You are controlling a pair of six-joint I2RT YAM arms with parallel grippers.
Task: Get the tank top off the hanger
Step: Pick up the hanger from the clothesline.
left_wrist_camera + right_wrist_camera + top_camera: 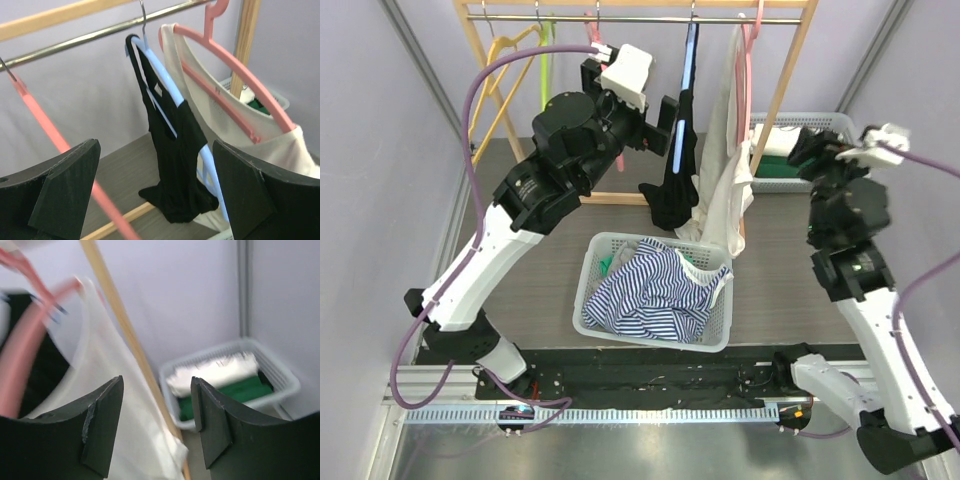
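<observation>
A black tank top (670,190) hangs on a light blue hanger (688,70) from the metal rod (640,18). One strap is off, and the cloth bunches low. Right of it a white tank top (725,190) hangs on a pink hanger (750,40). My left gripper (660,125) is open and empty, just left of the black top; in the left wrist view (155,150) the black top (172,145) and blue hanger (165,90) show between its fingers. My right gripper (808,148) is open and empty, right of the white top (100,340), apart from it.
The wooden rack post (782,90) stands between my right gripper and the white top. Empty yellow (505,60), green (545,60) and pink (45,125) hangers hang at the left. A white basket (595,270) with a striped garment (650,290) sits below. Another basket (235,385) holds white and green clothes.
</observation>
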